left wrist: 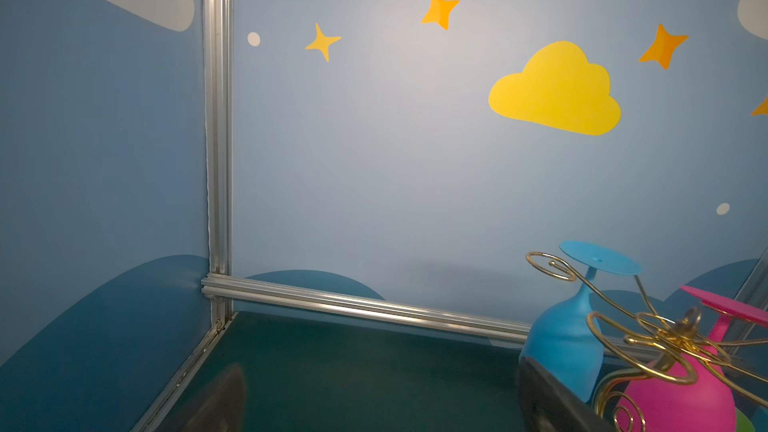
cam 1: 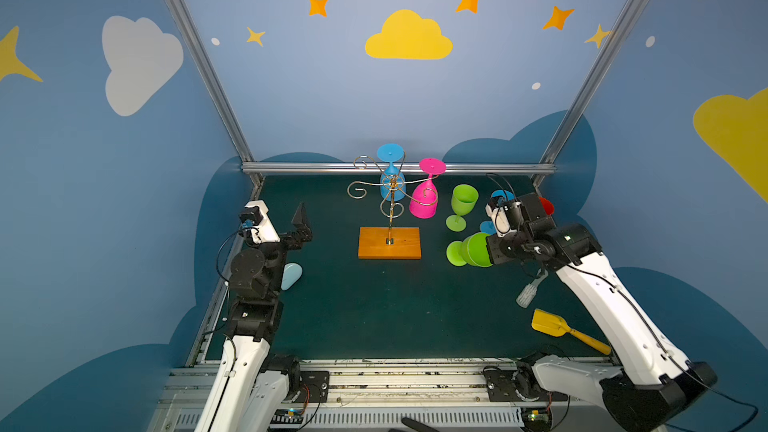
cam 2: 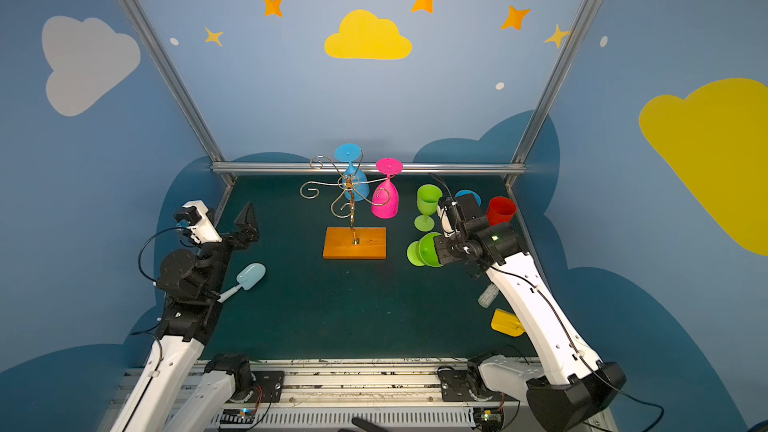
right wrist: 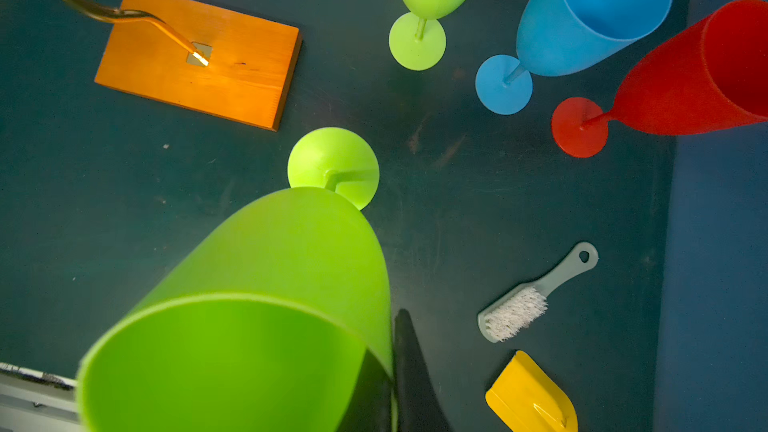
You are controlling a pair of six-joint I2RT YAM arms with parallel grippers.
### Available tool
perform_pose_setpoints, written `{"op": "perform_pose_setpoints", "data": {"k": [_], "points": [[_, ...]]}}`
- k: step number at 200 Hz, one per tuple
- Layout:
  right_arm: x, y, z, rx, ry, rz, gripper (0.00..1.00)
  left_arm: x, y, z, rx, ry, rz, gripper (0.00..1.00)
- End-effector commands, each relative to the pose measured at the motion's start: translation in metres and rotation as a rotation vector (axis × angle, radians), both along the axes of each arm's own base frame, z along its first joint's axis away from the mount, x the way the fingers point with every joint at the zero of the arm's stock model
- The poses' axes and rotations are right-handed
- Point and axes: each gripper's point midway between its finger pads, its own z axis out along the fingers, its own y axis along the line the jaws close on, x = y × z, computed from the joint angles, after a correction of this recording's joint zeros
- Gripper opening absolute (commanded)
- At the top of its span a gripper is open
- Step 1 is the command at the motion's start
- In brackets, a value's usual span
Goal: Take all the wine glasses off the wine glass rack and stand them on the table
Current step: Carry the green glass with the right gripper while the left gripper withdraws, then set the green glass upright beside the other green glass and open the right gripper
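At the right gripper (right wrist: pixel 390 371): clamps shut across the thin wall of a smooth lime-green plastic wine glass (right wrist: pixel 266 268), tilted. At the left gripper (left wrist: pixel 380 371): gapes wide, empty. Left of the glass, apart from it: thin gold wire wine glass rack (cam 1: pixel 390 218), scroll-curled arms, rectangular orange-brown wooden base (cam 1: pixel 389 243); carries a pink goblet (cam 1: pixel 422 203) and a blue goblet (cam 1: pixel 390 152), bowls down.

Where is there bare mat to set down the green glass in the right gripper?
Widest: the mat in front of the rack base. Also the back-left corner beside the rack. Crowded: right side, with standing green glass, blue glass, red glass, brush, yellow scoop.
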Motion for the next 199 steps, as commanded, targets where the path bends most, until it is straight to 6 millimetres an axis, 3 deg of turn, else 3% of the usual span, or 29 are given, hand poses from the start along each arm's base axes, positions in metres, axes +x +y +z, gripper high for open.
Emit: {"op": "perform_pose_setpoints", "data": {"k": [1,51,87,147,199], "points": [[0.026,0.006,-0.006,0.034,-0.019,0.0,0.0,-0.002,0.0,0.0,-0.011,-0.012,-0.01,0.99],[0.061,0.004,-0.035,0.019,0.04,-0.032,0.0,-0.003,0.001,-0.002,-0.005,-0.008,-0.007,0.99],[0.079,0.004,-0.045,0.001,0.097,-0.057,0.0,-0.001,0.001,-0.004,-0.006,-0.003,-0.01,0.99],[0.091,-0.004,-0.071,-0.11,0.304,-0.117,0.0,-0.003,0.004,-0.003,-0.006,-0.005,0.002,0.99],[0.097,0.008,-0.084,-0.065,0.35,-0.106,0.01,-0.002,0.005,-0.004,-0.004,0.001,0.007,0.99]]}}
